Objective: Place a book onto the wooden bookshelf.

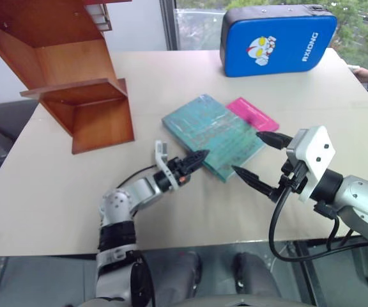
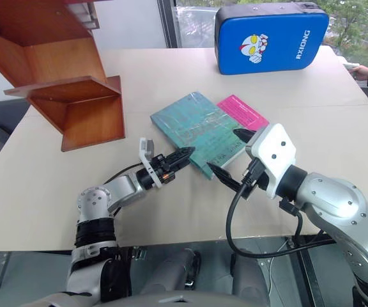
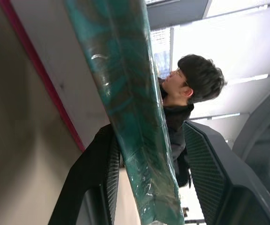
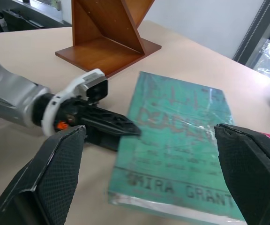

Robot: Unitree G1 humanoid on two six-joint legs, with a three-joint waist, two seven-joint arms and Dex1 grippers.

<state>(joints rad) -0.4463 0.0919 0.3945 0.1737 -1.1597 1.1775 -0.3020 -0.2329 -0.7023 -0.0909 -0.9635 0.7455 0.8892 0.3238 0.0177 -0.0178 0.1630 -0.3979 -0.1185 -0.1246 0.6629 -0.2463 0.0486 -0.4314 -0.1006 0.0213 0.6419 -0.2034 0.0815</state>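
Observation:
The teal-green book (image 1: 213,131) lies flat in the middle of the table, its far corner over a pink book (image 1: 254,114). My left gripper (image 1: 200,158) points level at the book's near left edge. In the left wrist view that edge (image 3: 125,93) stands between the two fingers, one finger (image 3: 97,173) against it, the other a small gap away. My right gripper (image 1: 248,152) hovers open above the book's near right corner, touching nothing. The wooden bookshelf (image 1: 75,83) stands at the table's far left, apart from both grippers.
A blue padded case (image 1: 276,39) stands upright at the table's far edge. A person (image 3: 196,79) is beyond the table, with a hand (image 1: 365,73) at its far right corner. Bare tabletop (image 1: 56,192) lies between the bookshelf and my left arm.

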